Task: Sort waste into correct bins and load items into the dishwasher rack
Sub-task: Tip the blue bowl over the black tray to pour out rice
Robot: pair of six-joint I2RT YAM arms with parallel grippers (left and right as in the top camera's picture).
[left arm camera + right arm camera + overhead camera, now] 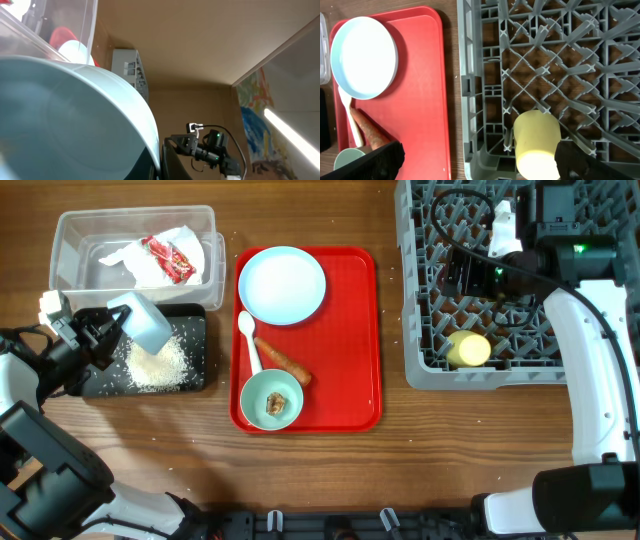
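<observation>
My left gripper (118, 328) is shut on the rim of the light-blue bowl (148, 322), which is tipped on its side over the black tray (196, 326). A heap of rice (158, 364) lies in that tray. The bowl (60, 120) fills the left wrist view, with one dark finger (172, 161) on each side of its rim. The clear tub (70, 240) holds the red wrapper (168, 258) and the napkin (120, 255). My right gripper (462, 272) hangs open above the rack (430, 330), where the yellow cup (467, 349) lies. Its fingers (385, 160) stand wide apart well above the cup (535, 142).
The flat red tray (350, 360) carries the pale-blue plate (282, 285), the white spoon (249, 340), the carrot (283, 361) and the teal bowl (271, 401) with a brown lump in it. Stray rice grains dot the wooden table.
</observation>
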